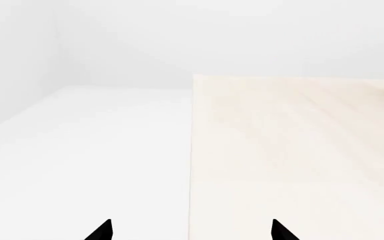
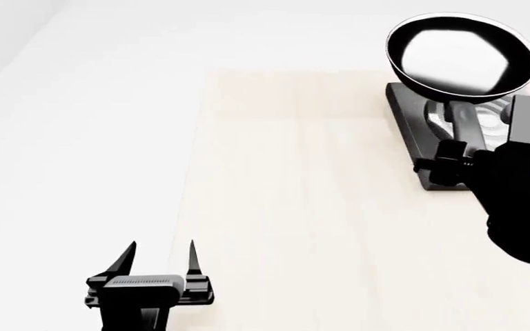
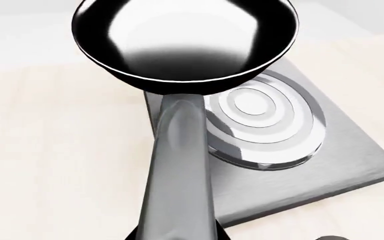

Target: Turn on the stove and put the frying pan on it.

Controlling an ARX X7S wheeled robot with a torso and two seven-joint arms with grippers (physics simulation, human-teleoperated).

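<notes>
- Frying pan (image 2: 460,54), the round shallow glossy black one with a mirror-bright inside, hangs in the air above and partly beyond the far edge of the flat square dark grey stove (image 3: 299,165); its bowl overlaps only the far part of the raised concentric ring burner (image 3: 265,120).
- You should draw the pan back toward yourself until the bowl sits centred over the rings, level it, then lower it straight down so the base lands flat rather than on one rim.
- Your right gripper (image 2: 449,164) is clamped on the pan's long handle (image 3: 182,170), near its end; its jaws themselves are mostly hidden by the handle.
- Whether the stove is switched on cannot be told: the knob is not clearly visible in these views.
- Your left gripper (image 2: 159,258) hangs well to the left of the stove, by the edge of the pale wooden bench (image 2: 292,207), jaws spread and nothing between them.
</notes>
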